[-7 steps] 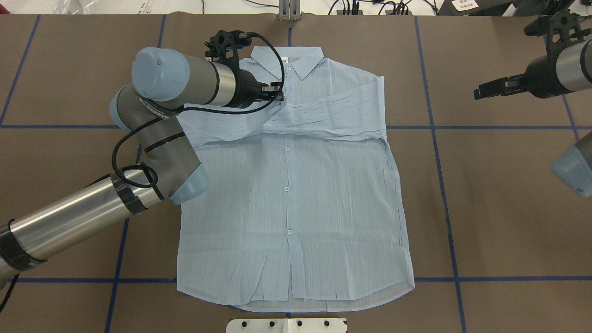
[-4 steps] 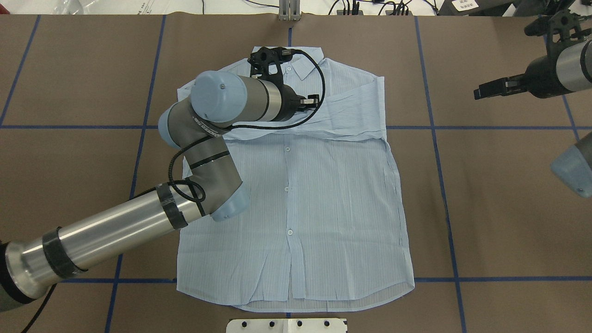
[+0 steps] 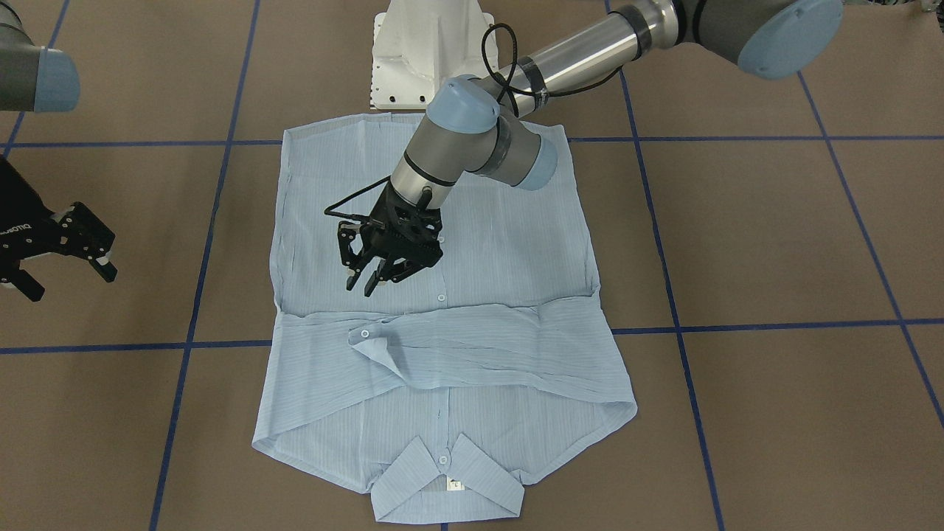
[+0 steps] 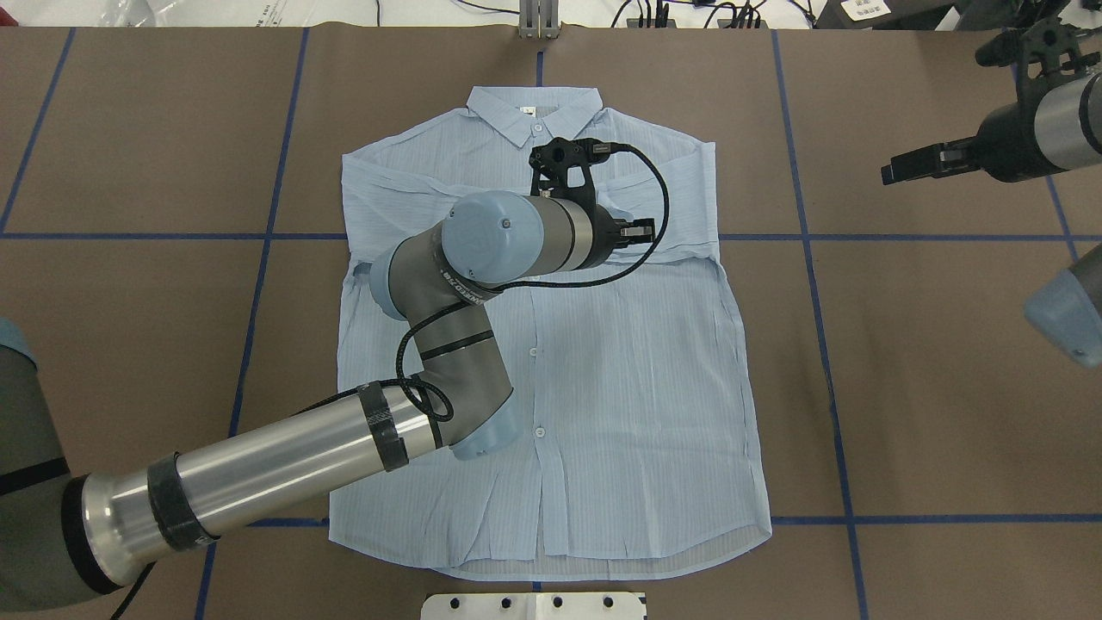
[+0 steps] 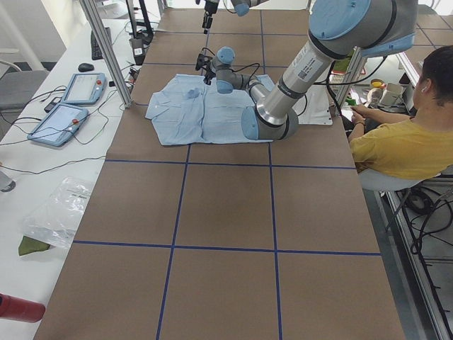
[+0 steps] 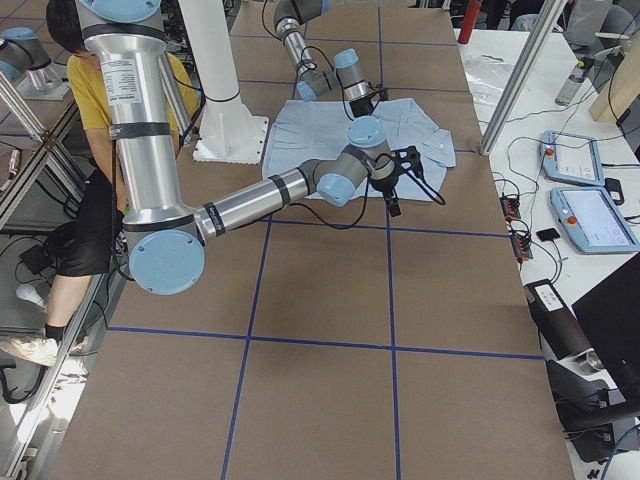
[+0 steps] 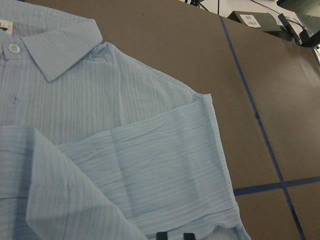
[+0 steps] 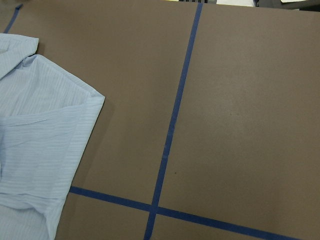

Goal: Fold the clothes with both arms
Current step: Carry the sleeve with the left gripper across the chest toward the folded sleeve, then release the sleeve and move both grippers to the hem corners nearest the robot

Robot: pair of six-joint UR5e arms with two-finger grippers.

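Note:
The light-blue striped shirt [image 4: 620, 387] lies flat, button side up, on the brown table, collar [image 4: 534, 112] on the far side. Both sleeves are folded across the chest. In the front-facing view one cuff [image 3: 366, 335] lies on the chest with a corner turned up. My left gripper [image 3: 366, 286] hovers just above the shirt [image 3: 501, 243] beside that cuff, open and empty; overhead it [image 4: 639, 231] is right of the button line. My right gripper [image 4: 891, 172] is open and empty over bare table, well right of the shirt; it also shows in the front-facing view [image 3: 70, 284].
The white pedestal base [image 3: 420, 51] stands at the shirt's hem side. Blue tape lines [image 4: 809, 237] cross the brown cover. A seated operator in yellow [image 5: 403, 142] is beside the table. Tablets [image 5: 71, 106] and cables lie on the side bench.
My left arm swept right across the shirt, drawing the sleeve over the chest, and the sleeve now lies let go. The right arm has not moved.

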